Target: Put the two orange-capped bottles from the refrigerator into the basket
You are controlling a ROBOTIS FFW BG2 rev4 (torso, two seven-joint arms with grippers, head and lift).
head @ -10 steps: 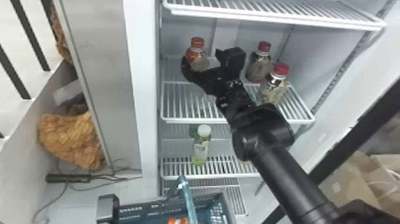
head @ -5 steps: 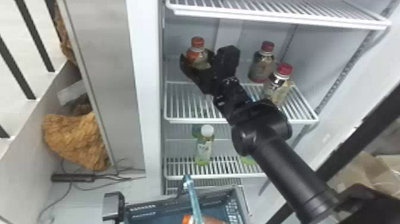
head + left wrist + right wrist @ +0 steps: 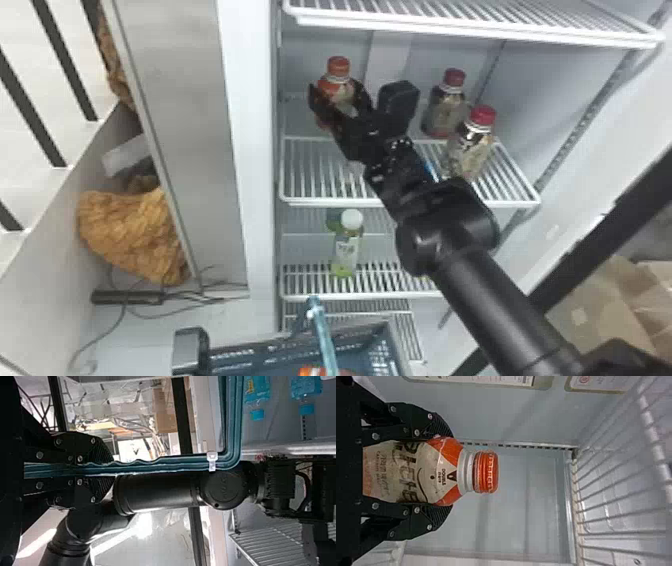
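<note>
Btm ctr, head view: basket (image 3: 295, 352) w/ one orange-capped btl (image 3: 312, 371) in it. L wrist view: L gripper (image 3: 109, 470) clamped on teal handle (image 3: 158, 464). Mid-frame, lower shelf: white-capped btl (image 3: 346, 250). Upper ctr: R gripper (image 3: 337, 100) closed round the other orange-capped btl (image 3: 338, 66), cap up. Upper R: two red-capped btls (image 3: 469, 150) on same-level shelf (image 3: 325, 175).

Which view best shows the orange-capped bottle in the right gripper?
The right wrist view: the bottle is close up between the fingers, cap and label plain. The head view shows it smaller, partly hidden by the right gripper.
</note>
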